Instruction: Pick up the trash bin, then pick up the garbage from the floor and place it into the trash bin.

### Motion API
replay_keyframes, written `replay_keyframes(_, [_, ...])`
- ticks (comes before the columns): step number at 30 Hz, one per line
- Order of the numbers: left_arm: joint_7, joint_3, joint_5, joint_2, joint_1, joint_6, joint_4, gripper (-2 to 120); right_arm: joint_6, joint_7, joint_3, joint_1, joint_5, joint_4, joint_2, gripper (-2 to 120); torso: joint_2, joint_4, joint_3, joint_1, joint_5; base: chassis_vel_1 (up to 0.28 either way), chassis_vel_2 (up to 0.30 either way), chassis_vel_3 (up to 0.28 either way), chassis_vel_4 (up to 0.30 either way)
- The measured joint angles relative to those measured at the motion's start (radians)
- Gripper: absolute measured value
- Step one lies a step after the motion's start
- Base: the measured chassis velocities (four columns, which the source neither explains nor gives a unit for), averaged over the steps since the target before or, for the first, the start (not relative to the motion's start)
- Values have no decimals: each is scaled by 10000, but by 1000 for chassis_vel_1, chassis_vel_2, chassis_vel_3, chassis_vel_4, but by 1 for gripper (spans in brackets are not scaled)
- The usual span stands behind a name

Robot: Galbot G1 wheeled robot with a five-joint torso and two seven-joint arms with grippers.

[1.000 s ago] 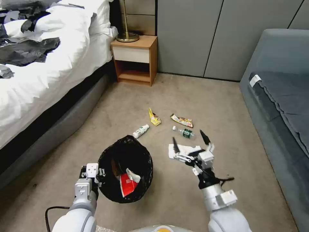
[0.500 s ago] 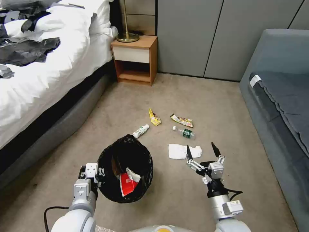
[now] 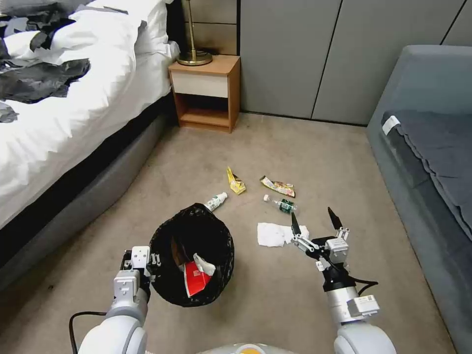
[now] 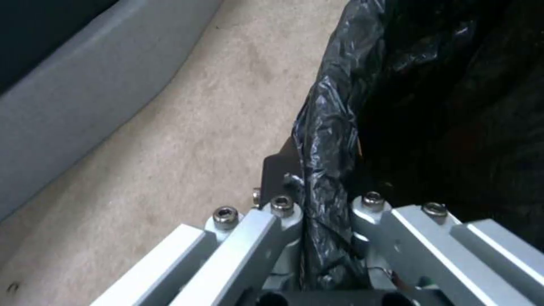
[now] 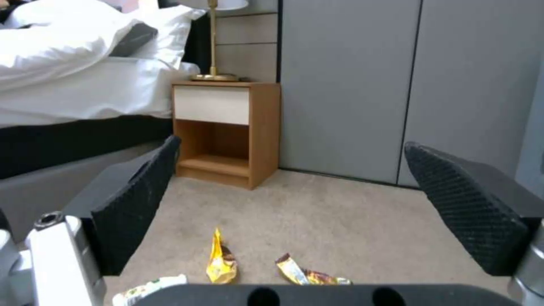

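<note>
Your left gripper is clamped on the left rim of the small round trash bin lined with a crinkled black plastic bag — the left wrist view shows the black liner pinched between the metal fingers. The bin sits near you on the beige carpet, left of centre. Inside it lie a flattened red-and-white carton and a bit of crumpled white paper.

Your right gripper hangs with its two black-tipped fingers spread wide and nothing between them, just right of the crumpled white tissue on the floor (one fingertip overlaps the tissue's right edge in the head view).

Farther out you have more garbage scattered on the carpet: a small white plastic bottle with a green label just beyond the bin's far rim, a clear bottle with a dark green label, a yellow snack wrapper and a brown-and-yellow wrapper.

Beyond them stand a wooden nightstand with a white drawer — a brass lamp base on top — the white-sheeted bed on the left and a grey sofa on the right.
</note>
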Motion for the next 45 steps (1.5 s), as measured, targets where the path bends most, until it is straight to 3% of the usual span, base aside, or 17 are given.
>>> replay_keyframes(17, [-66, -39, -32, 20, -41, -2, 78, 3, 70, -378, -129, 376, -6, -124, 2, 86, 0, 1, 0, 1, 0, -108, 109, 111, -106])
replay_keyframes(24, [-73, -43, -34, 19, 18, -18, 78, 3, 244, -554, -204, 468, -52, -218, -18, 106, 0, 0, 0, 0, -1, -29, 33, 25, -33])
replay_keyframes(31, [-79, -44, -33, 29, 30, -19, 78, 3, 122, -539, -200, 595, -51, -163, -150, 110, 0, -1, 0, 0, -1, 0, 0, 0, 0])
replay_keyframes(39, [-81, -29, -28, 51, 69, -25, 27, 3, -951, -112, -222, 1014, 21, 29, -639, 105, -1, 0, 0, 0, 1, 0, 0, 0, 0])
replay_keyframes(42, [-82, -43, -26, 56, 120, -25, 12, 3, -2545, 254, -430, 1245, 355, 267, -1358, 98, 0, 1, 0, 0, -2, 0, 0, 0, 0])
replay_keyframes(44, [-82, -47, -25, 56, 136, -26, -2, 3, -3012, 340, -514, 1308, 581, 307, -1539, 97, -1, 0, 0, 0, 0, 0, 0, 0, 0])
replay_keyframes(45, [-82, -54, -23, 53, 160, -28, -34, 3, -3915, 384, -671, 1467, 1164, 330, -1948, 97, -1, 3, 0, 0, -2, 0, 0, 0, 0])
